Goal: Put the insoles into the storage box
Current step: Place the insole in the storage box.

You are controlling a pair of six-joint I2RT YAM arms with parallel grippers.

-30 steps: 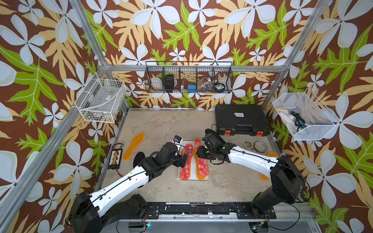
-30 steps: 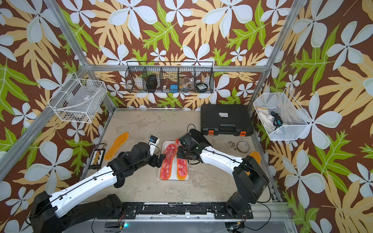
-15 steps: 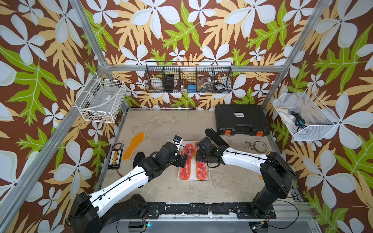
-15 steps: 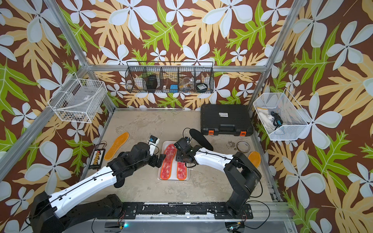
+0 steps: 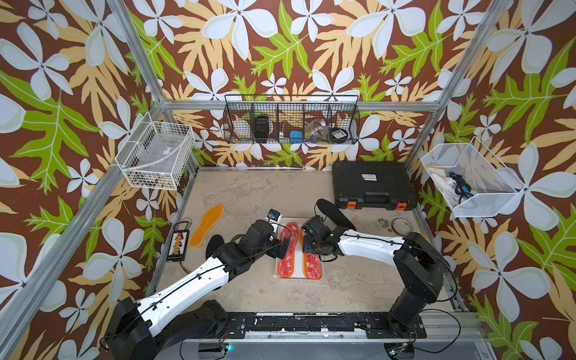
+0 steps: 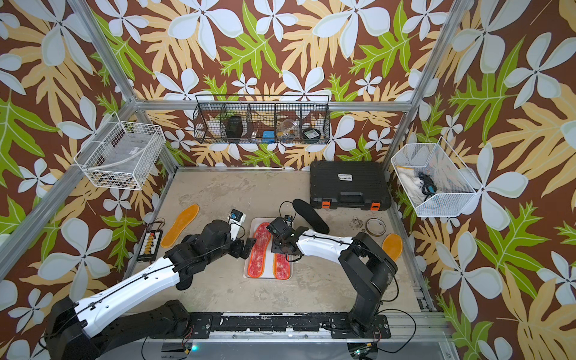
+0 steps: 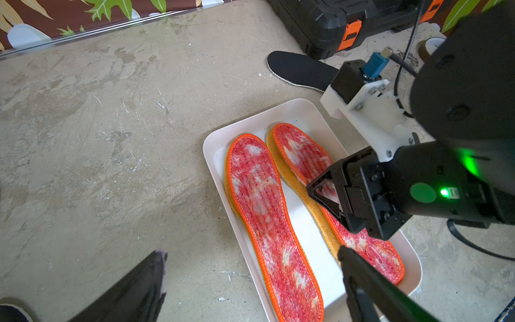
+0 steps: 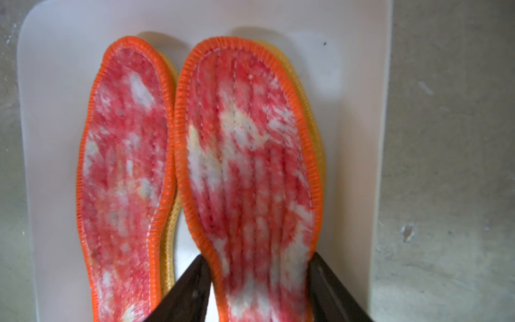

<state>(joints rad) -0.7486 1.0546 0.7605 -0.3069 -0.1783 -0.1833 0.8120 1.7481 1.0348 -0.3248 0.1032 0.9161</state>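
Note:
The white storage box sits mid-table. Two red-white insoles lie side by side in it, each on a fuzzy yellow insole. My right gripper reaches down into the box. Its fingers press both rims of one red-white insole at the narrow waist. My left gripper hangs open over the box's left edge, above the other red-white insole. On the table lie an orange-yellow insole, a black insole and another black one partly under my left arm.
A black case with orange latches stands at the back right. A tape roll and another orange insole lie near the right arm's base. A small black strip of parts lies at the left edge. Wire baskets hang on the walls.
My right gripper has come forward and down over the box, laying the red-white insole flat in it, and its jaws have widened a little. The left arm has not moved.

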